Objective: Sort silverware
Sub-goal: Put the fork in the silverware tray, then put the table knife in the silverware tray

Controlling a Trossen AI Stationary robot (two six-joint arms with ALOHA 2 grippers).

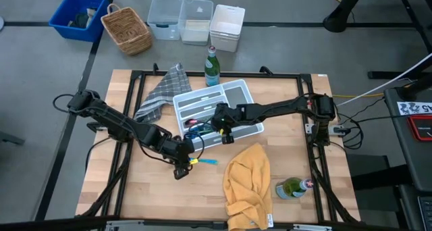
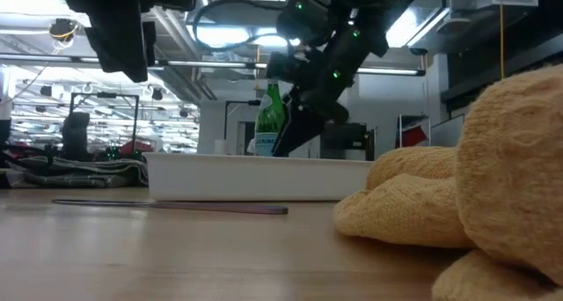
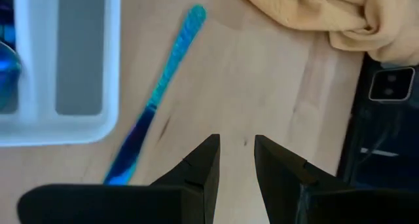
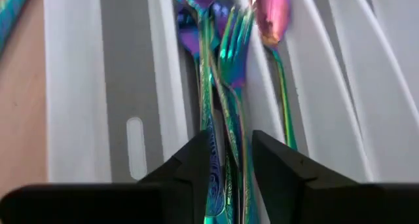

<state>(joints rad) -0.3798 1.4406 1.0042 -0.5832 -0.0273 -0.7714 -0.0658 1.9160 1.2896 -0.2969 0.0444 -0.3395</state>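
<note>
- Yellow cloth (image 1: 247,184): crumpled at the near edge of the wooden counter (image 1: 135,197), right of centre; bulks large at the right of the low view.
- Green bottle (image 1: 291,188): lying on its side just right of the cloth.
- Left pincer (image 3: 236,160): hovering above bare wood near the counter's middle, fingers parted with a narrow gap, nothing between them.
- Blue knife (image 1: 204,161): flat on the counter, just beside the left pincer and just in front of the tray's near wall; alone outside the tray; teal handle, darker blue blade.
- White divided tray (image 1: 233,90): set slantwise at mid-counter, long compartments running side by side.
- Silverware in tray (image 4: 226,60): iridescent blue-purple fork and spoons lying lengthwise together in one compartment; pinkish spoon bowl in the neighbouring slot; next compartment toward the knife bare.
- Right pincer (image 4: 230,160): low over the tray's near end, directly above the handles of the pieces there; fingers apart, standing either side of those handles; grip on them not discernible.
- Grey checked cloth (image 1: 162,90): at the tray's left, toward the far left of the counter.
- Upright green bottle (image 1: 212,66): at the far edge, behind the tray.
- Beyond the counter, on the floor: wicker basket (image 1: 126,30), blue bin (image 1: 77,15), clear and white lidded boxes (image 1: 196,20).
</note>
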